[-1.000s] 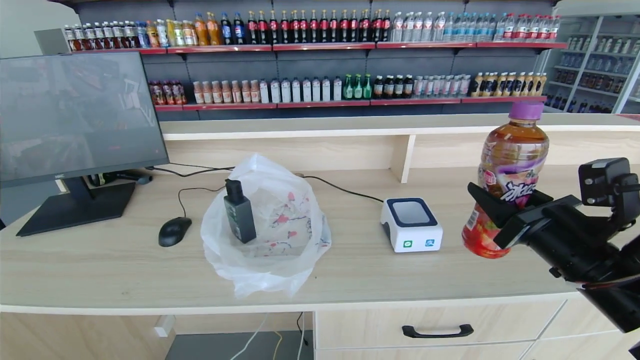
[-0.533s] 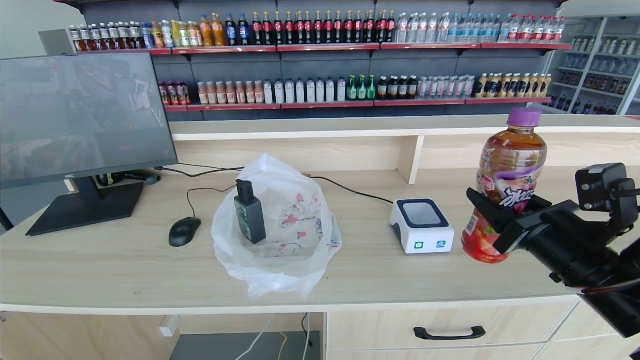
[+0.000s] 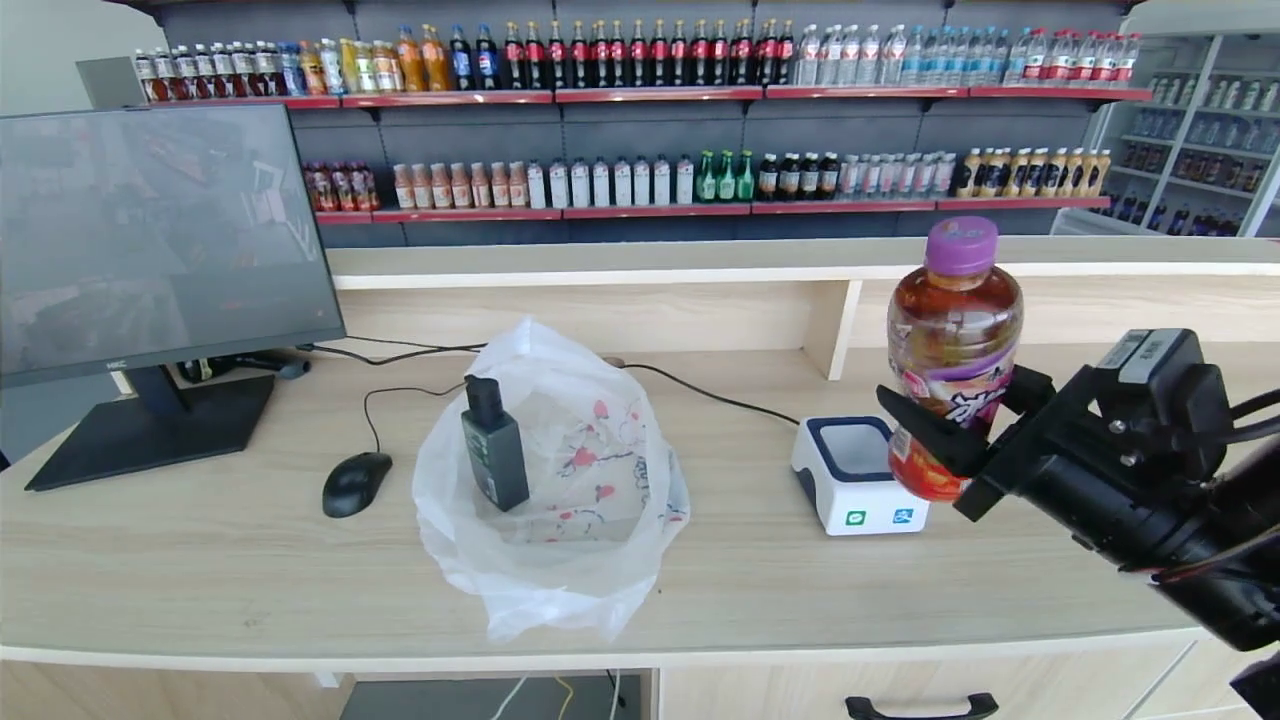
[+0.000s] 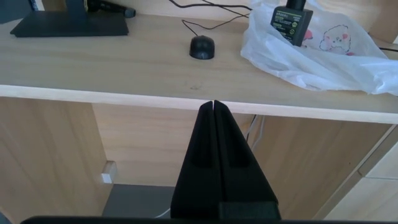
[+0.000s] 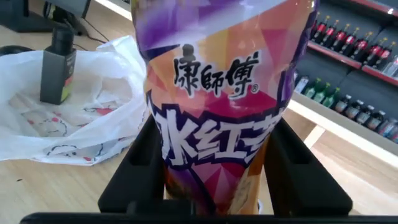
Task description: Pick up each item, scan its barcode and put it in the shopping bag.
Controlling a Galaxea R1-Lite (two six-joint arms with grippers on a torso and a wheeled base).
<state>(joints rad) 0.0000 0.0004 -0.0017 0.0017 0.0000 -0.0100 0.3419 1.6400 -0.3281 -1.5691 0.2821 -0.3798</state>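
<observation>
A pale wood-grain tabletop (image 3: 200,570) runs in front of shop shelves (image 3: 650,95) lined with drinks. A monitor (image 3: 160,230) and mouse (image 3: 355,483) sit at its left.

The right arm's jaws clamp a tea bottle (image 3: 955,330) upright in the air. A second ago it was apart to the right of the scanner (image 3: 850,480); now it overlaps the scanner's right edge.

The tea bottle is clear plastic with a purple cap and a glossy label. The scanner is a white box.

The bag (image 3: 590,500) is thin, crinkled and translucent, with a dark bottle (image 3: 492,450) upright inside.

The left arm's jaws are pressed together below the tabletop's front edge.

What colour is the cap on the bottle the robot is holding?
Purple: the cap of the bottle, clearest in the head view.
</observation>
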